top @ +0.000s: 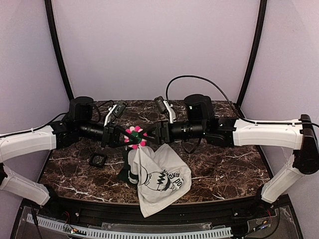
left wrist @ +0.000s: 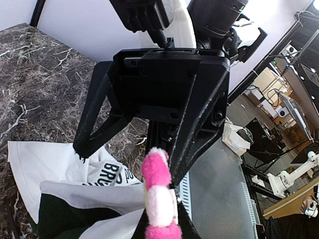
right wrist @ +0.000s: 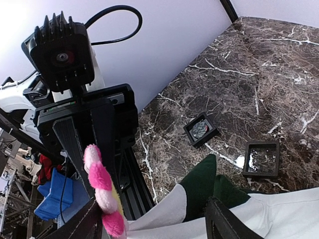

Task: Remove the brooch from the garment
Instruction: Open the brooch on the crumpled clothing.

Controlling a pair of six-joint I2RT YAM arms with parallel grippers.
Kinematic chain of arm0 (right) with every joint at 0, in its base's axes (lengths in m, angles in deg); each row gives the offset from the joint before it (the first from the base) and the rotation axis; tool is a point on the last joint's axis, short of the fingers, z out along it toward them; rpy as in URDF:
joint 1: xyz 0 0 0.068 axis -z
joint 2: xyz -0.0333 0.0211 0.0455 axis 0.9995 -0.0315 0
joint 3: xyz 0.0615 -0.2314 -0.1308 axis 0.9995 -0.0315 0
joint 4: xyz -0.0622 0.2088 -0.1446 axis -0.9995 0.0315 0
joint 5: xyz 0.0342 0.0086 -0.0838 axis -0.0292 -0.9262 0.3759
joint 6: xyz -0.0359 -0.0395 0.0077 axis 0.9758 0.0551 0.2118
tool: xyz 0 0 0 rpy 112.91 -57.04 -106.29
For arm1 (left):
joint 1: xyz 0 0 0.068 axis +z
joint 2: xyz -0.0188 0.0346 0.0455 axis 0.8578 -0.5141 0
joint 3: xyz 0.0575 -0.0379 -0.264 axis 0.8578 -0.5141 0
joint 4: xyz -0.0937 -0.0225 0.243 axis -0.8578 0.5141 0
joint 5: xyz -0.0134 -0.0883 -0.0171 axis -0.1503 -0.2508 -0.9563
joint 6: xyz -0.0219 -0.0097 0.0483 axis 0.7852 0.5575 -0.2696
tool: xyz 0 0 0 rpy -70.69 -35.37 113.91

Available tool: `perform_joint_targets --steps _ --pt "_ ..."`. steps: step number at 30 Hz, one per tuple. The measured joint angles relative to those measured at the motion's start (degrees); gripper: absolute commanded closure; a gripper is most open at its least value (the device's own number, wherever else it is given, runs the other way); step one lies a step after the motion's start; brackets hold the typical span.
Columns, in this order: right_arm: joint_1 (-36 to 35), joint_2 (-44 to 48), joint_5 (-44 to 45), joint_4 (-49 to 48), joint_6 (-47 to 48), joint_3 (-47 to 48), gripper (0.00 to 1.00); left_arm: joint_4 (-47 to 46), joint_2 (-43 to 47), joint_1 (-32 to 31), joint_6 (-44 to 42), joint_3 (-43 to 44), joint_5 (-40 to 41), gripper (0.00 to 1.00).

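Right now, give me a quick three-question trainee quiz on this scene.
1. True or false: the right gripper is open.
2. How many black square frames lie on the table in the right wrist view?
3. The brooch is: A) flat on the table; B) raised above the table, with the garment hanging below it; C) inside a frame.
Key: 1 true; 2 two; 3 B.
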Motion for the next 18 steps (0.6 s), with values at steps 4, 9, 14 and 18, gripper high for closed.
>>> perform_joint_targets --steps 4,9,14,18 --pt "-0.33 -1.66 1.68 2.80 0.79 2.75 0.32 0.61 -0.11 0.57 0.02 0.00 0.96 0.99" --pt "-0.59 -2.49 2.10 3.93 1.11 3.50 0.32 2.10 -0.13 0.81 0.02 0.00 1.66 0.99" --pt "-0.55 -2.40 1.09 2.67 1.05 2.80 0.31 2.12 -0.13 0.79 0.02 0.00 1.44 0.99" --pt "-0.37 -2.34 -0.92 0.09 0.76 1.51 0.31 2.16 -0.13 0.76 0.02 0.00 0.79 0.99"
